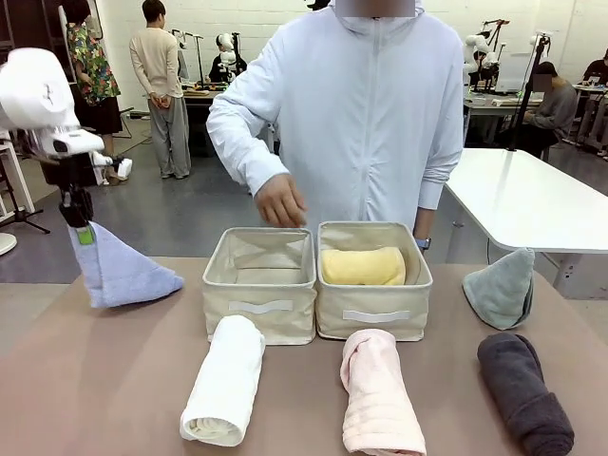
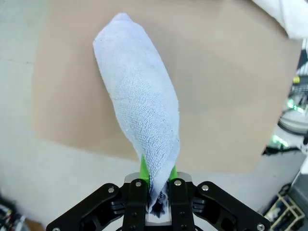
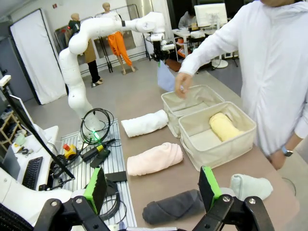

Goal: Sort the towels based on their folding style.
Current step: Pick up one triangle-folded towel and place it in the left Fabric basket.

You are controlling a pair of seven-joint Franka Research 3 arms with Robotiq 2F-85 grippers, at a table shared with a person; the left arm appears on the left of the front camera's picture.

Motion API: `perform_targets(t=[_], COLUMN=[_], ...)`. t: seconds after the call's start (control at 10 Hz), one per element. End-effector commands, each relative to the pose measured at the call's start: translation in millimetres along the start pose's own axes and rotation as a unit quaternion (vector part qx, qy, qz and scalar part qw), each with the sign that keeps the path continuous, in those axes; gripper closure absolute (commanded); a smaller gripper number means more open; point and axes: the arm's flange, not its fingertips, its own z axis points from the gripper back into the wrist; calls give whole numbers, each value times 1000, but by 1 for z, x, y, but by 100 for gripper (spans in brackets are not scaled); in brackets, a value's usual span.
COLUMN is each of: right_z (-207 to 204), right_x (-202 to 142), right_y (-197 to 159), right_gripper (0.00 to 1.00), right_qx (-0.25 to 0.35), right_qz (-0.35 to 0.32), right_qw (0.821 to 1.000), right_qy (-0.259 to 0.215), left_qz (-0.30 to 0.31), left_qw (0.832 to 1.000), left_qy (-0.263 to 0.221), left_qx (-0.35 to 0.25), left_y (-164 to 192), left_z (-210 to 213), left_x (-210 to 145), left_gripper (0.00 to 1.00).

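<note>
My left gripper point(image 1: 82, 226) is shut on the tip of the light blue cone towel point(image 1: 122, 273) at the table's far left. In the left wrist view the green pads point(image 2: 143, 168) pinch that blue towel point(image 2: 139, 96), which hangs down over the brown table. A yellow rolled towel point(image 1: 364, 266) lies in the right basket point(image 1: 372, 318). In front of the baskets lie a white roll point(image 1: 226, 380), a pink roll point(image 1: 380, 404) and a dark grey roll point(image 1: 522, 394). A grey-green cone towel point(image 1: 502, 288) stands at the far right. My right gripper point(image 3: 152, 190) is open, high above the table's right end.
The left basket point(image 1: 261, 304) has nothing in it, and the person's hand point(image 1: 280, 201) hovers over its far rim. The person stands close behind both baskets. A white table point(image 1: 532, 195) stands behind on the right.
</note>
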Motion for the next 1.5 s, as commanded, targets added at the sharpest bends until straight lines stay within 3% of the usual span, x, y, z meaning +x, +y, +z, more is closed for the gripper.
perform_targets(t=[0.0,0.3,0.5,0.6,1.1,1.2,1.4], right_z=[2,2,2,2,2,2,2], right_x=[-2,-2,-2,-2,-2,-2,-2], right_y=[0,0,0,0,0,0,0], right_gripper=[0,0,0,0,0,0,0], right_qx=[3,3,3,3,3,3,3], right_qz=[7,7,7,7,7,7,7], right_qw=[1000,1000,1000,1000,1000,1000,1000], right_qy=[1,1,1,1,1,1,1], left_qz=[-21,-13,25,-17,-17,-15,-95], left_qw=[997,991,996,991,991,993,988], left_qy=[39,31,20,26,26,25,23], left_qx=[70,128,83,128,128,116,121], left_y=[-71,-139,-140,-162,-162,-160,-152], left_z=[96,183,186,202,202,198,206], left_x=[2,1,-16,-5,-5,-1,48], left_gripper=[100,100,100,100,100,86,86])
